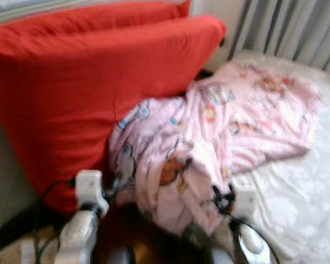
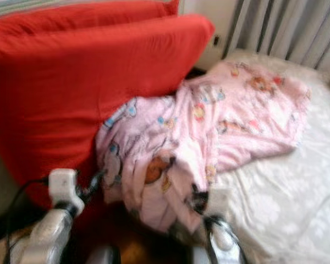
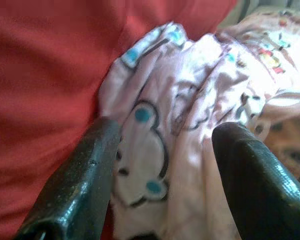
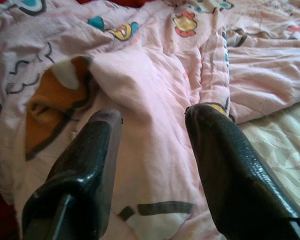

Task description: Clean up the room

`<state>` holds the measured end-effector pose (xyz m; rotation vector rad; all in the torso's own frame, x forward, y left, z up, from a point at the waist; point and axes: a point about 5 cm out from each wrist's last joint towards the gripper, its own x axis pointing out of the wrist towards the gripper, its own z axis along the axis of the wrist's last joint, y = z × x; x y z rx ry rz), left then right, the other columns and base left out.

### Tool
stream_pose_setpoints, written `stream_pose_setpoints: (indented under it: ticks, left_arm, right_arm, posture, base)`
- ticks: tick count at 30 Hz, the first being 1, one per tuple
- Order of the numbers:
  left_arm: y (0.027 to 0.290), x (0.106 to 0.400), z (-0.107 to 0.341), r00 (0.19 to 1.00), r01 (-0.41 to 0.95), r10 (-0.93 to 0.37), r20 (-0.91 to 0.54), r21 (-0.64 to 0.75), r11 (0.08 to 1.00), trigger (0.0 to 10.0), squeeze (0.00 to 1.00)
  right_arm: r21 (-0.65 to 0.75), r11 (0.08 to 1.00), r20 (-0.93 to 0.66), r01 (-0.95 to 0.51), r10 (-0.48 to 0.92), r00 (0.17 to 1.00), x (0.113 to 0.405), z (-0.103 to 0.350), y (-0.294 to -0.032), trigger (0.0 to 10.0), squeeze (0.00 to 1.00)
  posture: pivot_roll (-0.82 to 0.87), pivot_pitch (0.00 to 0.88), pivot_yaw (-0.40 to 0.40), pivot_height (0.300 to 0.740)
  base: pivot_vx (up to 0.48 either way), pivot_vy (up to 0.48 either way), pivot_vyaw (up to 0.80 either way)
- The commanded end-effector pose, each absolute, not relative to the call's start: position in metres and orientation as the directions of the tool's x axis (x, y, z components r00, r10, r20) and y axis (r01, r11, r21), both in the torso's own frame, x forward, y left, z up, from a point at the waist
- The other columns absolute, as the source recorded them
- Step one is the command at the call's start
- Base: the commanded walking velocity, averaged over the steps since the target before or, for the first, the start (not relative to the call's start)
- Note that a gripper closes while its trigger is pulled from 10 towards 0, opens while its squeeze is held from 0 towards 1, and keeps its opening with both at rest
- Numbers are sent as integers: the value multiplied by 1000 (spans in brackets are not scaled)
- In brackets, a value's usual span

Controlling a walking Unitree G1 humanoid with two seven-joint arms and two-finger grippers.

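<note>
I have both arms at the near edge of the bed (image 1: 297, 198), head camera blurred. The pink cartoon-print blanket (image 1: 220, 132) lies crumpled in a heap, its left side bunched up against the big red pillow (image 1: 88, 82), the rest trailing right across the white patterned bedspread toward the grey curtain (image 1: 297, 27). Left gripper (image 3: 162, 165): fingers spread wide, straddling a fold with a bear print, right beside the pillow; I cannot tell whether the pads touch cloth, nothing pinched. Right gripper (image 4: 152, 150): also spread, a ridge of blanket between the fingers near the heap's front edge, not closed on it. My judgement: tidying has barely begun here; the blanket is neither lifted, spread nor folded, and the pillow leans uneven. Left to do: close both grippers on the fabric, pull it out flat, fold it or lay it straight
</note>
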<state>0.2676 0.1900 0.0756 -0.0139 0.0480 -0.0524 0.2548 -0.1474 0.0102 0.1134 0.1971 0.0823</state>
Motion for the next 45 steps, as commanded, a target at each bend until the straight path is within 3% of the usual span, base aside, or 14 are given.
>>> stream_pose_setpoints:
  ticks: [1,13,25,26,27,45]
  left_arm:
    - [183,266,73,995,74,-76,-59,-30,997,10000,0]
    - [184,266,73,996,75,-77,-54,-27,997,10000,0]
    - [183,271,80,995,89,-90,-41,-20,996,10000,0]
    - [184,272,81,995,89,-90,-37,-18,996,10000,0]
    - [184,272,82,995,90,-90,-34,-18,996,10000,0]
    - [184,270,83,995,92,-92,-32,-19,996,10000,0]
  right_arm:
    - [107,993,-217,-43,65,974,251,5,-157,10000,0]
    - [132,983,-313,-126,162,936,247,-15,-147,10000,0]
    - [193,979,-547,-71,167,820,219,-53,-174,10000,0]
    - [220,975,-574,-35,159,803,216,-57,-180,10000,722]
    - [240,971,-588,-12,155,794,214,-58,-183,10000,1000]
    - [262,964,-590,34,132,796,216,-58,-188,10000,1000]
  posture:
    - [-45,44,-14,601]
    - [-41,50,-13,601]
    - [-12,80,-7,601]
    - [-2,87,-8,601]
    - [2,89,-9,601]
    - [23,102,-9,601]
  base:
    - [319,0,0]
    - [160,0,0]
    - [0,0,0]
    - [0,0,0]
    - [0,0,0]
    - [0,0,0]
